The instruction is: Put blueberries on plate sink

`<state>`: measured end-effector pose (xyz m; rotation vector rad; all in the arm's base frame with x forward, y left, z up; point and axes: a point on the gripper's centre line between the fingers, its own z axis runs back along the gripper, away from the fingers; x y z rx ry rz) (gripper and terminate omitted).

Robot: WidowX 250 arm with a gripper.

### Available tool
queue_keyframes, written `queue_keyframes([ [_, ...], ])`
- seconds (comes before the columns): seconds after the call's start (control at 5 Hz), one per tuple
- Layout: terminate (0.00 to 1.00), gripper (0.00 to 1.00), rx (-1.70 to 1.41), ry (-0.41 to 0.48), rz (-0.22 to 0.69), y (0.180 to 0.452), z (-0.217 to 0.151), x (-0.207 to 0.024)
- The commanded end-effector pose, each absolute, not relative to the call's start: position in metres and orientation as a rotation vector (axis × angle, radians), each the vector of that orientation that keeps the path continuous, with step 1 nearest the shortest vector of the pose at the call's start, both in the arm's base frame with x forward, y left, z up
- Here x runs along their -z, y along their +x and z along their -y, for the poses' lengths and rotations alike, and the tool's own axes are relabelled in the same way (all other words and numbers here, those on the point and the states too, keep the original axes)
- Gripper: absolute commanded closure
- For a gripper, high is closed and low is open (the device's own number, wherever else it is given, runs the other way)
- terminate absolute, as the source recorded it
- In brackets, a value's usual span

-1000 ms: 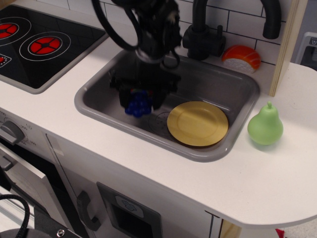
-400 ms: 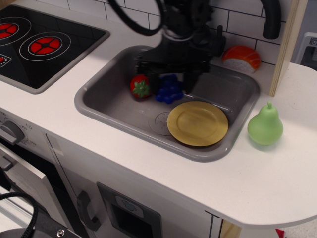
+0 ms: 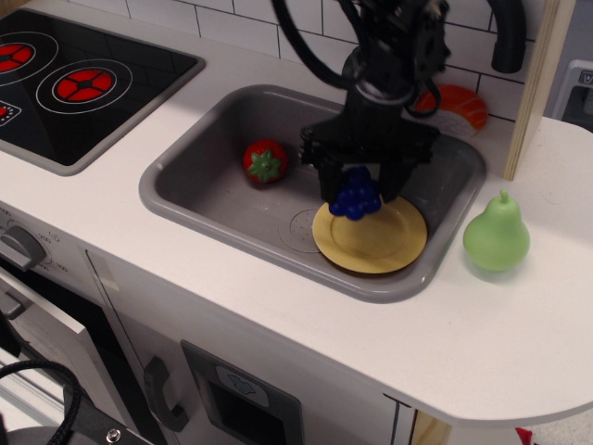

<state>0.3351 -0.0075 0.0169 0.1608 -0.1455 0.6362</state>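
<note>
Fingers (image 3: pixel 330 188) clamped on blueberries (image 3: pixel 357 198), held over yellow plate's (image 3: pixel 384 246) left edge in sink (image 3: pixel 204 195) | step: carry nearly done | next: lowering and release probably needed

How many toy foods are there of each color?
Red: 1, the strawberry in the sink
Blue: 1, the blueberries in the gripper over the plate
Green: 1, the pear on the counter
Orange and white: 1, the sushi behind the sink
Total: 4
</note>
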Motion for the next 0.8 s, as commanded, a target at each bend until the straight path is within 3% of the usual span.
queue_keyframes([
  [0.0, 0.00, 1.00, -0.614, 0.121, 0.200, 0.339, 0.013, -0.012],
  [0.2, 0.00, 0.00, -0.639, 0.081, 0.164, 0.340, 0.014, -0.019],
  [0.4, 0.00, 0.00, -0.641, 0.068, 0.149, 0.342, 0.013, -0.024],
  [0.6, 0.00, 0.00, -0.630, 0.071, 0.214, 0.341, 0.011, -0.046],
])
